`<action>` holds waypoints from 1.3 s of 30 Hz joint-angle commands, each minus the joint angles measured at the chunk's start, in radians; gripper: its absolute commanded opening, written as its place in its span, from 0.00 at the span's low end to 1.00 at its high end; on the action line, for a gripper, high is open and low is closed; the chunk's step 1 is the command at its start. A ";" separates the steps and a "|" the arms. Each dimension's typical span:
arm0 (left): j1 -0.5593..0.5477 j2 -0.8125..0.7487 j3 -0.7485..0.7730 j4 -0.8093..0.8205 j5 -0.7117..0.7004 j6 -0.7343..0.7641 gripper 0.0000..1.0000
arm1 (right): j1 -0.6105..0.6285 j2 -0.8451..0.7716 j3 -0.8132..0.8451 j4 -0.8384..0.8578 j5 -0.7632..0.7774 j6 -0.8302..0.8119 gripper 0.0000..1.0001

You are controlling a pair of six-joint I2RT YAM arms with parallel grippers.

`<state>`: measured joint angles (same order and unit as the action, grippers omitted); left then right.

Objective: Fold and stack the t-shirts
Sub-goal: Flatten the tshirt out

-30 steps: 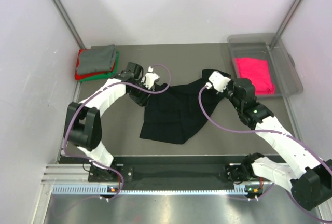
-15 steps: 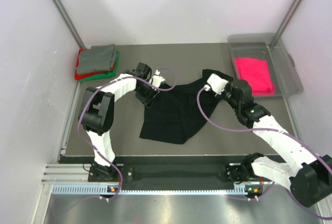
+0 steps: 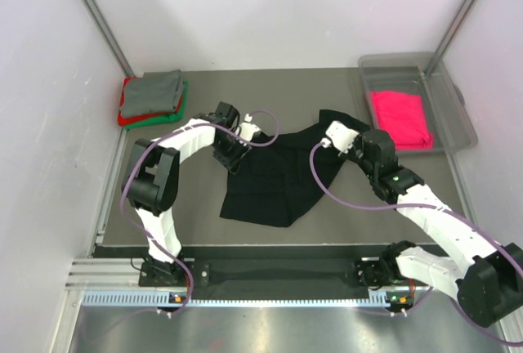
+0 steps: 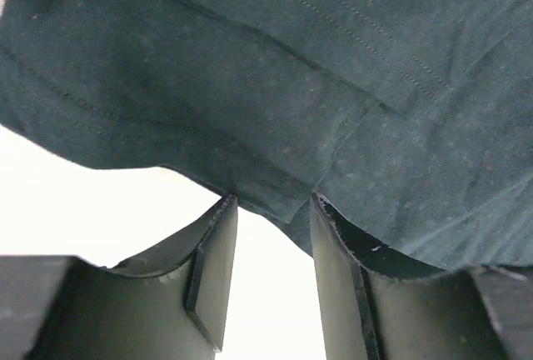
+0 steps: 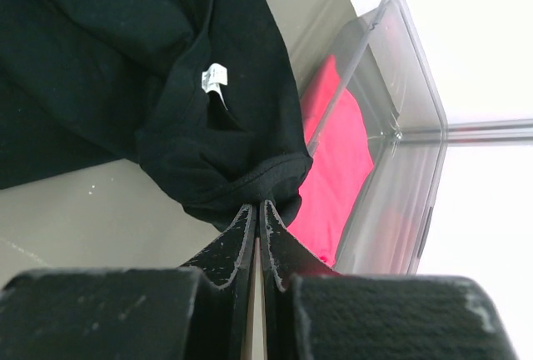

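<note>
1. Black t-shirt (image 3: 274, 177) lies rumpled and unfolded mid-table (image 3: 270, 91), between my two arms; no fold is made yet.
2. My left arm has swung inward in the past second, its elbow tucking in. It has lowered my left gripper (image 4: 271, 210) onto the cloth's far-left edge. I judge a second hold is coming, to spread the shirt flat.
3. Folded stack (image 3: 153, 97) waits in the far-left corner, and a hot-pink tee (image 3: 400, 118) sits in the clear bin (image 3: 458, 116).
4. My left fingers stand apart with the stitched hem at their tips, not yet clamped.
5. My right gripper (image 5: 256, 208) has barely moved, its fingers pressed together on the bunched far-right hem.
6. The cloth is matte black and softly creased, with a white neck label (image 5: 214, 77) showing.
</note>
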<state>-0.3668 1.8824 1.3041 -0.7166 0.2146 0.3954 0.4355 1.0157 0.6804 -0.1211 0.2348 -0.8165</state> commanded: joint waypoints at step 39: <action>-0.020 -0.121 0.139 -0.055 -0.182 0.006 0.00 | -0.011 -0.025 0.039 0.037 0.014 0.014 0.00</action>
<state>-0.4007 1.8759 1.3590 -0.7467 0.0784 0.3920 0.4355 0.9962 0.6510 -0.0994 0.2356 -0.8146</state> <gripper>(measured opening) 0.025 0.005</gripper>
